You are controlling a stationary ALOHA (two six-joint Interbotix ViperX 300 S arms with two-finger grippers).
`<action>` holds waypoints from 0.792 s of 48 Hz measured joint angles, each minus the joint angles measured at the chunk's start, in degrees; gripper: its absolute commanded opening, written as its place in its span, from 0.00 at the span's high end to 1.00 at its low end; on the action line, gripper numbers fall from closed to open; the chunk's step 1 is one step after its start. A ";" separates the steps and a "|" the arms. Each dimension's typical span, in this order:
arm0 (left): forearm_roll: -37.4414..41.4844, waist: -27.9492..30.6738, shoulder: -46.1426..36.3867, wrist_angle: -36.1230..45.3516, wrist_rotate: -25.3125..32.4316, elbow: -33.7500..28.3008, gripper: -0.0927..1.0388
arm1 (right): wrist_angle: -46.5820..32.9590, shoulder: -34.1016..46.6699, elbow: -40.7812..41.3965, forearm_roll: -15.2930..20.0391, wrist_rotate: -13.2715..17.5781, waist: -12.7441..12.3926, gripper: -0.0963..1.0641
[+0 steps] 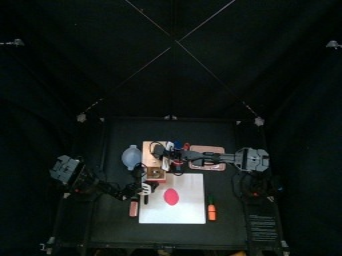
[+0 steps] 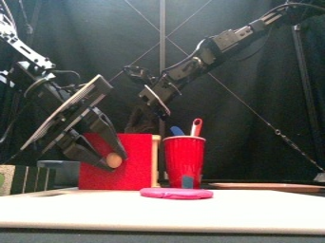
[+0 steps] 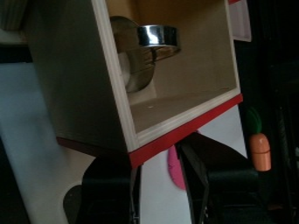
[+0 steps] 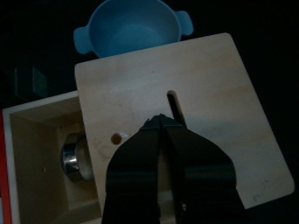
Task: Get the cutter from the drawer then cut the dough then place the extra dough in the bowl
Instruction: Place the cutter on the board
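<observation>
The left end effector (image 3: 158,175) is closed on the red drawer front (image 2: 133,171); its two jaws sit either side of that panel. The right end effector (image 4: 165,127) has its jaws pressed together, tips down on the lid of the pale wooden box (image 4: 176,79), seemingly to steady it.

The drawer (image 3: 176,96) stands pulled out, and the cutter (image 3: 156,36) lies inside it against the back wall. It is a round band of shiny metal, not yet touched by either arm.

So only the opening looks done. The cutter has to be lifted out, the dough cut and the surplus moved. The dough (image 2: 176,193) is a flat, whole disc of pinkish red with no cut mark visible, lying on the white cutting board (image 1: 187,210) at the front of the table (image 1: 114,225), just in front of the box. The blue-grey bowl (image 4: 131,26) sits empty beside the box, toward the left arm's side.
</observation>
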 measured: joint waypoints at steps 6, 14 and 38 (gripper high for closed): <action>-0.09 0.00 0.09 0.00 0.00 0.09 0.41 | 0.09 0.00 0.09 0.09 0.00 -0.09 0.88; -0.09 -0.09 0.09 0.00 0.00 0.00 0.39 | 0.09 0.00 0.00 0.00 0.00 -0.09 0.88; 0.09 -1.76 0.35 1.14 0.26 0.09 0.11 | 0.18 0.00 0.00 0.00 0.00 0.00 0.88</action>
